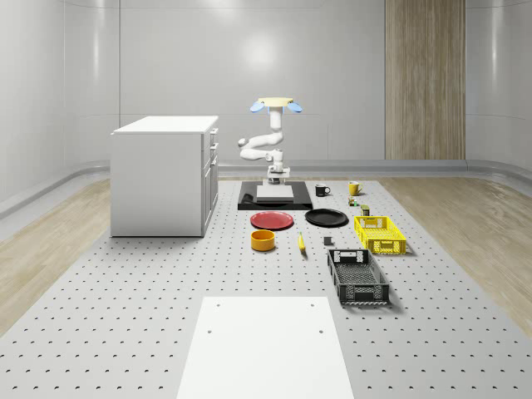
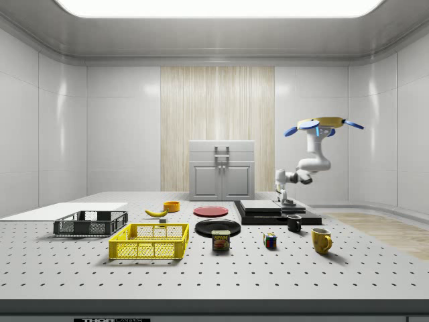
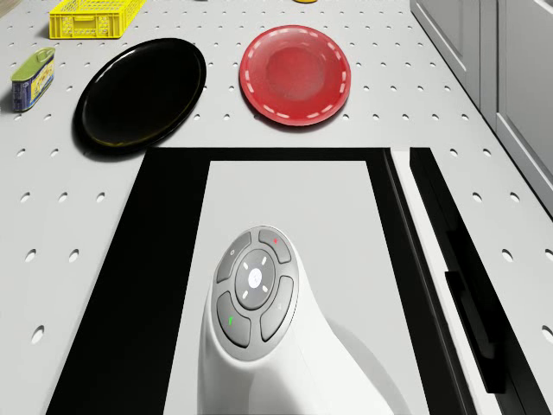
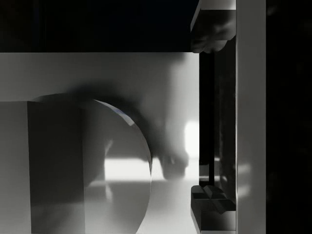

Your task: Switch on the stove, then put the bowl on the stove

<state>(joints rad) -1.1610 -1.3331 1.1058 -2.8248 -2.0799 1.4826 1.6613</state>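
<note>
Your drone [image 2: 324, 125] hovers above the table's [image 2: 214, 268] far right end, over the stove [image 2: 276, 211] in the side view. The arm bends down and your gripper [image 2: 283, 199] sits right at the stove's top surface; I can't tell how the jaws stand. The orange bowl [image 2: 171, 206] rests well away to the left, beside the banana [image 2: 156, 212], with the red plate [image 2: 210, 210] between bowl and stove.

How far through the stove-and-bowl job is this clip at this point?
Early stage. In hand: the drone hovers above the stove, arm reaching down, its pincer low at the stove's far edge, seemingly working on the switch. Whether the stove is on cannot be told. Left: the orange bowl sits untouched on the table beside the banana, in front of the red plate.
</note>
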